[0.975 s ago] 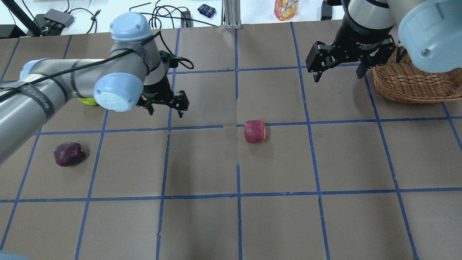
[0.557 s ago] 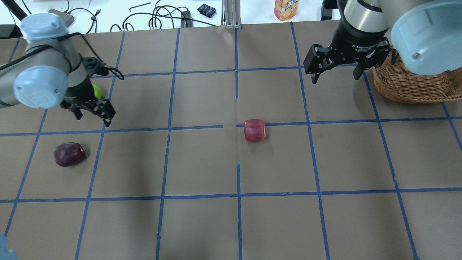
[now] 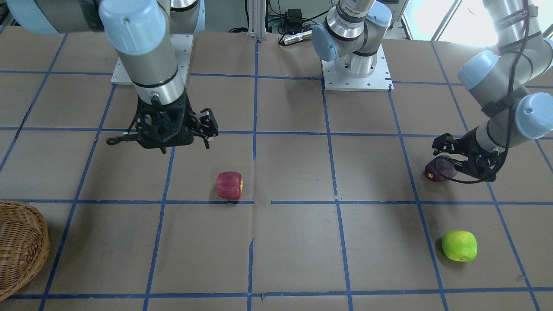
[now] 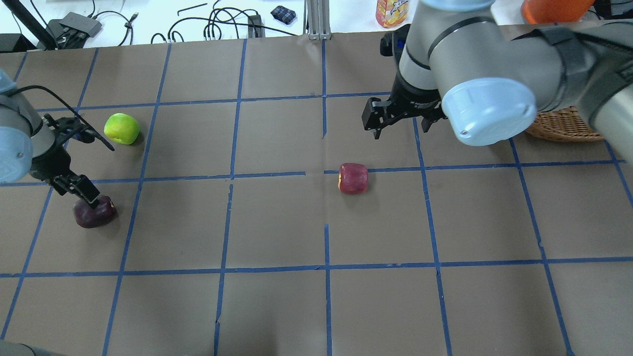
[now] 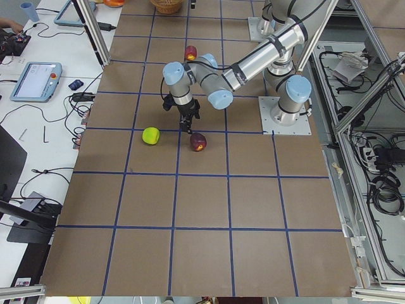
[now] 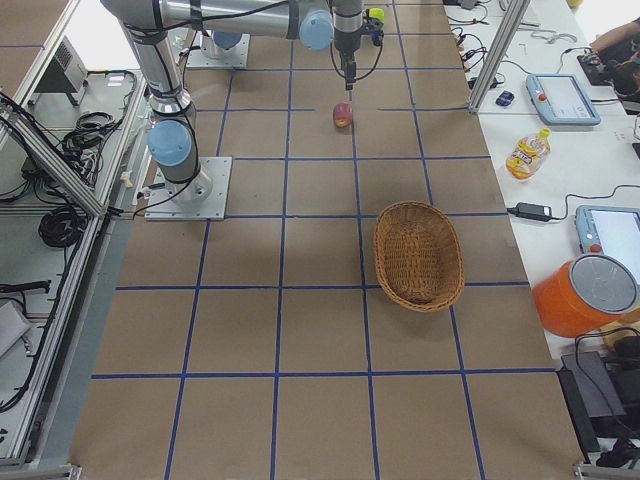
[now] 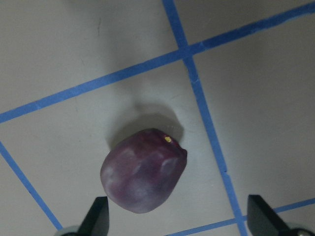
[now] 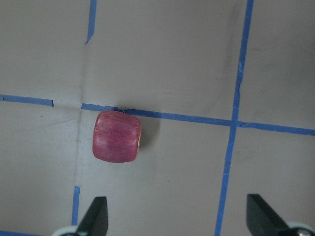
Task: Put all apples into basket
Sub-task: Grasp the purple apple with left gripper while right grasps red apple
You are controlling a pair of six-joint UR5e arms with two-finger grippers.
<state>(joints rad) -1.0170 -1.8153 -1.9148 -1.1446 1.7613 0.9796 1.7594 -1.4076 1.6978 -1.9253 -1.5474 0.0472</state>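
A dark purple apple [image 4: 94, 212] lies at the table's left; my open left gripper [image 4: 74, 184] hovers just above and behind it. The left wrist view shows this apple [image 7: 142, 169] between the spread fingertips [image 7: 97, 216]. A red apple [image 4: 353, 178] lies mid-table. My open right gripper [image 4: 398, 121] hangs above the table just beyond it, and the right wrist view shows the apple [image 8: 117, 136] below. A green apple [image 4: 121, 128] lies at the far left. The wicker basket [image 4: 559, 123] stands at the far right, partly hidden by the right arm, and its inside is hidden in this view.
A juice bottle [image 4: 392, 12], cables [image 4: 217, 22] and an orange container [image 4: 556, 7] lie beyond the table's far edge. The arm bases [image 3: 356, 65] stand at the robot's side. Blue tape marks a grid on the brown table [image 4: 277, 306].
The left gripper swung left and came down over the dark apple, uncovering the green apple. The right gripper moved left from the basket toward the red apple. The red apple has turned slightly.
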